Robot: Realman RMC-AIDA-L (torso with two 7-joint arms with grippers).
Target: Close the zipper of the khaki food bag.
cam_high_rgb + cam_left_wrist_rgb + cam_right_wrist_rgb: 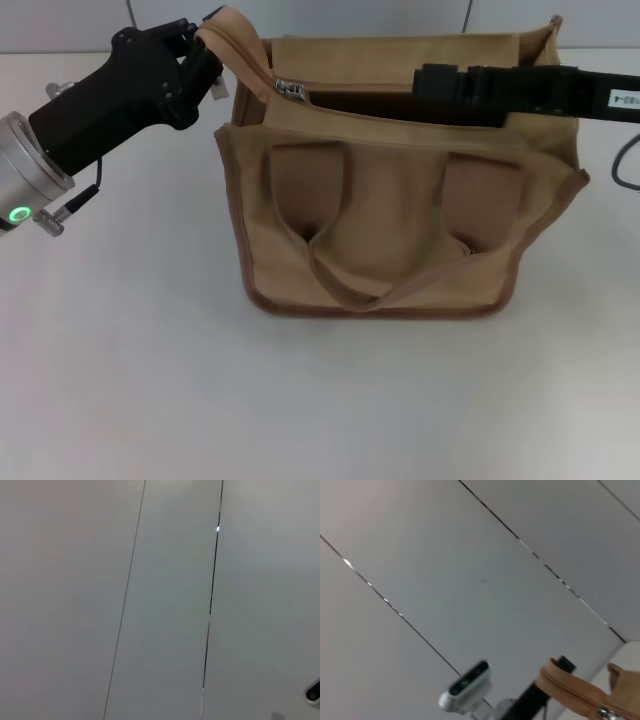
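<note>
A khaki food bag (390, 200) stands upright in the middle of the head view on a white table (150, 380), its top gaping open as a dark slot. The zipper (290, 90) shows its small silver slider at the upper left end of that opening. The left gripper (205, 65), in the upper left of the frame, has its black fingers pinched on the raised end tab of the zip tape at the bag's left corner. The right gripper (430, 85) reaches in from the upper right and lies over the open mouth; whether its fingers are spread or pressed together cannot be told. The slider sits well apart from the right gripper, so a grab may miss the small pull tab. If the left pinch slips, the soft bag could likely drag or tip instead of zipping.
</note>
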